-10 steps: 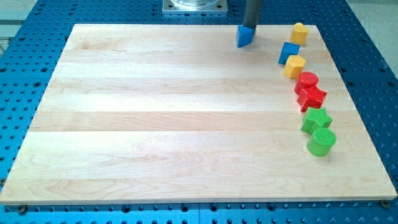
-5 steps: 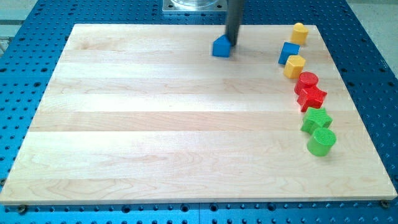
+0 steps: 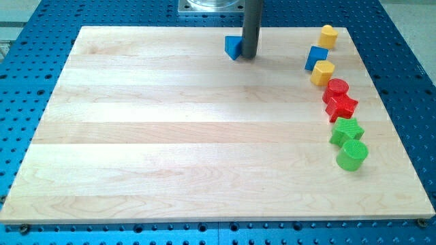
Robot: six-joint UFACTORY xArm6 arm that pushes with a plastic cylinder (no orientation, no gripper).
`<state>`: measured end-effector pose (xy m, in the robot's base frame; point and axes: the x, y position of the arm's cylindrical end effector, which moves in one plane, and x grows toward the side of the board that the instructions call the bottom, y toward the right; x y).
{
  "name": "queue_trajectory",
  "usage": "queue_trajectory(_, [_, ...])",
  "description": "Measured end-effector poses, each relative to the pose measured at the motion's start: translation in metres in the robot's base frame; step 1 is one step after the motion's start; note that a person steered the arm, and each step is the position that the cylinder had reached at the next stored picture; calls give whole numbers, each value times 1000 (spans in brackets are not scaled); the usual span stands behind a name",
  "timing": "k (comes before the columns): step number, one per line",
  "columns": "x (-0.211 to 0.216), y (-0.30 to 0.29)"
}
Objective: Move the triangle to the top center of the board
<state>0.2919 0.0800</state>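
You see my tip (image 3: 248, 56) touching blue triangle (image 3: 233, 47) right side, top center of surface (image 3: 170, 136); no pincer visible.

Blue triangle (image 3: 233, 47) sitting on pale striped wood board (image 3: 170, 136); dark grey rod; blue perforated table (image 3: 41, 13) showing around.

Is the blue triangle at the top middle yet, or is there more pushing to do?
Nearly there. The blue triangle already sits near the board's top edge, roughly at its middle, perhaps slightly toward the view's right. My tip is right against the triangle's right side. At most a small nudge toward the view's left seems left. The other blocks line the right side, untouched.
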Motion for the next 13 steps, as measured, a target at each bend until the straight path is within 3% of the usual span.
queue_trajectory(1, [-8, 38])
queue_trajectory(2, [-44, 12])
queue_trajectory(3, [-6, -18])
queue_trajectory(4, [19, -6])
queue_trajectory(6, [-31, -38])
queue_trajectory(8, [11, -77])
queue_trajectory(10, [-37, -64])
queue_trajectory(11, [-11, -76])
queue_trajectory(12, [2, -145])
queue_trajectory(13, [-20, -144])
